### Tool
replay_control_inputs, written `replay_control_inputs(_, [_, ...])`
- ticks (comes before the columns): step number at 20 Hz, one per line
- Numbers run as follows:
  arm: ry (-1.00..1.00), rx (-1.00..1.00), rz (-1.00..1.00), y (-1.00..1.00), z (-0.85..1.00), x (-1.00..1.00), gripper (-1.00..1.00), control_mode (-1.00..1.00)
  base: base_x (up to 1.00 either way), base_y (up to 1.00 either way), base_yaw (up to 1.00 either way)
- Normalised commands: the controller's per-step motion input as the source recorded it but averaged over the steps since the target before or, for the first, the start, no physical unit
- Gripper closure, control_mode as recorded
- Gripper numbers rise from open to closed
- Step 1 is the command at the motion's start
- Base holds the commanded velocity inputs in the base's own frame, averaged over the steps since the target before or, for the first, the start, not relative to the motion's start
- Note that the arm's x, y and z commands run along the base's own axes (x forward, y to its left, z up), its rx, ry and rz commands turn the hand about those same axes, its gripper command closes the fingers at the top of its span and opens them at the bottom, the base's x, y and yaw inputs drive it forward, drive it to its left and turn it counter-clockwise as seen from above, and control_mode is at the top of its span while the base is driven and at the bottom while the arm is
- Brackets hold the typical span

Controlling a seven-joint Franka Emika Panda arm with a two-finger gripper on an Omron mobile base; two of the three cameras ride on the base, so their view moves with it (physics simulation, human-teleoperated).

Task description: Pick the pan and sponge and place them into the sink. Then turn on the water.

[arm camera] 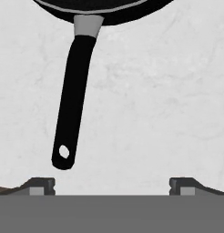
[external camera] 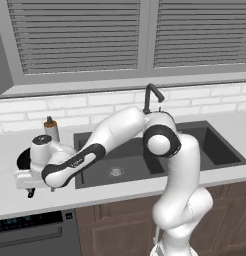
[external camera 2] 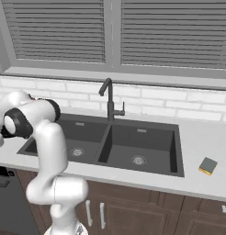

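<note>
The gripper (arm camera: 112, 185) hangs spread wide and empty over the counter (arm camera: 168, 113) left of the sink (external camera: 120, 155), beside the black frying pan's (arm camera: 75, 91) long handle; a sponge (external camera 2: 207, 165) lies right of the sink.

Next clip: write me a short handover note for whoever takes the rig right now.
Tool: open, holding nothing, low over the counter left of the sink, near the pan's handle tip.
Pan: on that counter, not yet grasped.
Sponge: on the counter right of the sink.
Faucet: no water running.
Done: nothing. Left: pan and sponge into the sink, then turn on the water.
</note>
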Motion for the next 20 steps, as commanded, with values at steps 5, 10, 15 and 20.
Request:
replay_control_inputs(5, [0.03,-0.04,0.0,0.34,0.0,0.13,-1.0,-1.0,0.0,0.0,0.0])
replay_control_inputs(10, [0.02,-0.05,0.0,0.28,0.0,0.23,-1.0,-1.0,0.0,0.0,0.0])
replay_control_inputs(15, [0.07,-0.05,0.0,0.15,-0.15,0.18,-1.0,-1.0,0.0,0.0,0.0])
replay_control_inputs(20, [0.0,-0.02,0.0,0.02,-0.15,0.06,-1.0,-1.0,0.0,0.0,0.0])
